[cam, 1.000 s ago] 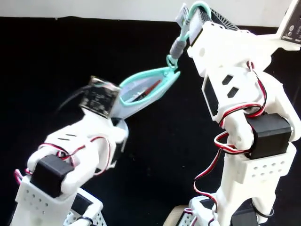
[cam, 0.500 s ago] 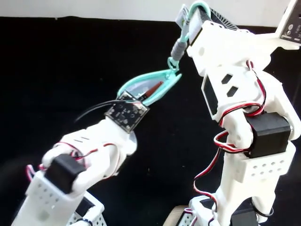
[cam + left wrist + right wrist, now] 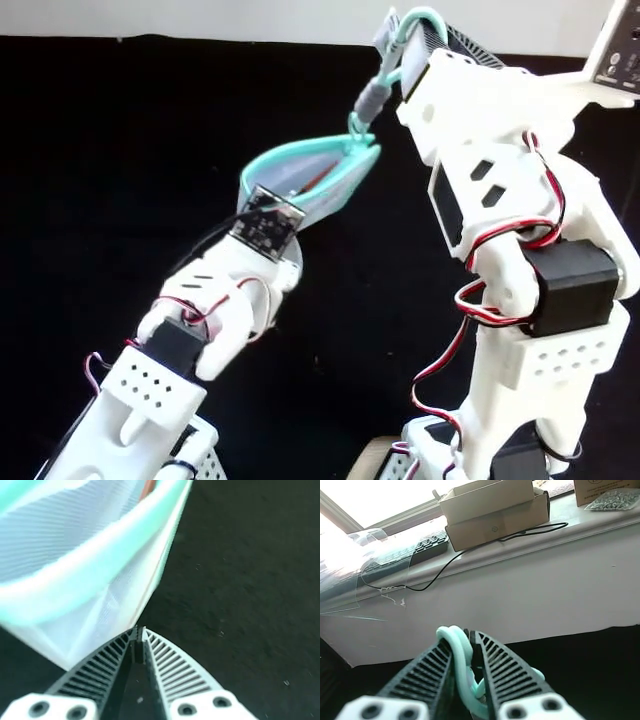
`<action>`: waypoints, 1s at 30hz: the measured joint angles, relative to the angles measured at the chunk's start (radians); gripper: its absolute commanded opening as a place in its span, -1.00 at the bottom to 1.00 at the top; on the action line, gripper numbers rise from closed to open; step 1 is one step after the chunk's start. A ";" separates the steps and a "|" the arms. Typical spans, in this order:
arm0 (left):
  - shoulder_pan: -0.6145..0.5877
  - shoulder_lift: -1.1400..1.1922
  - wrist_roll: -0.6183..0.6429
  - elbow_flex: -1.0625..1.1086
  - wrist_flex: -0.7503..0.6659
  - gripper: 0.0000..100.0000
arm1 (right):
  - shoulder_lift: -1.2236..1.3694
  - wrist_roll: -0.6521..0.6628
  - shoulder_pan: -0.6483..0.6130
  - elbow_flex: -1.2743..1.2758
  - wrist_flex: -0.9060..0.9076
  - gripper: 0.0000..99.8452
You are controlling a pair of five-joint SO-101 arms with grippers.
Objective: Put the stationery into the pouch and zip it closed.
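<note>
A teal-rimmed mesh pouch (image 3: pixel 328 192) hangs in the air, stretched between both arms, its mouth gaping. A red pen (image 3: pixel 321 183) lies inside; its end also shows in the left wrist view (image 3: pixel 147 487). My left gripper (image 3: pixel 138 629) is shut on the pouch's (image 3: pixel 90 580) lower corner, under the wrist board (image 3: pixel 266 225). My right gripper (image 3: pixel 465 641) is shut on the pouch's teal loop (image 3: pixel 453 638) at the top of the high view (image 3: pixel 398 38). A grey pull (image 3: pixel 372 100) links the loop to the pouch's upper end.
The black table (image 3: pixel 120 130) lies below, with a white wall behind it. The right arm's body (image 3: pixel 520 260) rises tall at the right. The right wrist view shows a sill with cardboard boxes (image 3: pixel 492 507), a keyboard and a cable.
The left arm has stretched farther up and toward the back, carrying the pouch's lower end up so the mouth opens wider. The right arm has held still.
</note>
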 measured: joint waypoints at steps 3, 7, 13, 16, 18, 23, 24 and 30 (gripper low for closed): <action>-0.041 0.000 0.000 -0.005 -0.003 -0.99 | 0.000 0.000 0.002 0.000 0.021 -0.99; -0.057 0.000 0.000 -0.037 -0.003 -0.99 | 0.000 0.000 0.002 0.000 0.034 -0.99; -0.057 0.000 0.000 -0.092 -0.003 -0.99 | 0.000 0.000 0.002 -0.003 0.034 -0.99; -0.057 0.000 0.000 -0.130 0.031 -0.99 | 0.000 0.000 0.000 -0.038 0.034 -0.99; -0.058 0.000 0.000 -0.166 0.080 -0.99 | 0.000 0.000 0.000 -0.068 0.035 -0.99; -0.060 0.000 0.000 -0.236 0.160 -0.99 | 0.002 0.000 0.000 -0.127 0.035 -0.99; -0.060 0.000 0.000 -0.242 0.160 -0.99 | 0.002 0.000 0.000 -0.133 0.035 -0.99; -0.060 0.000 0.000 -0.244 0.160 -0.99 | 0.002 0.000 0.002 -0.140 0.035 -0.99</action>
